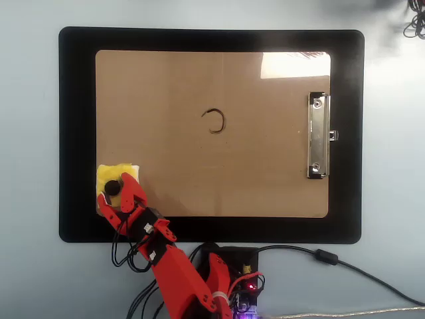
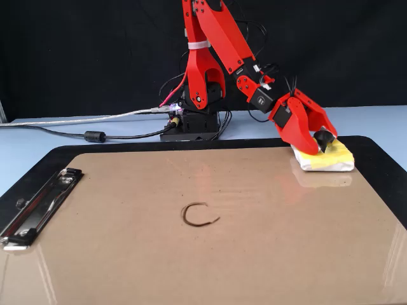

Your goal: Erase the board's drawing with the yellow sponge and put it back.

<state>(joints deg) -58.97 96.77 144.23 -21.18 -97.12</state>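
Note:
The brown board (image 1: 265, 166) (image 2: 286, 241) lies on a black mat. The drawing (image 1: 214, 121) (image 2: 198, 215), a small dark curl, is near the board's middle. The yellow sponge (image 1: 106, 174) (image 2: 337, 155) rests on the board's lower left corner in the overhead view, and at the far right in the fixed view. My red gripper (image 1: 114, 189) (image 2: 322, 138) is down on the sponge. Its jaws stand on either side of the black knob (image 1: 113, 187) (image 2: 325, 136) and look closed on it.
The silver clip (image 1: 318, 136) (image 2: 38, 203) is on the board's right edge in the overhead view. The black mat (image 1: 76, 133) (image 2: 381, 159) frames the board. The arm's base and cables (image 1: 232, 279) (image 2: 191, 124) sit beside the mat, and a black cable (image 1: 345, 266) runs off.

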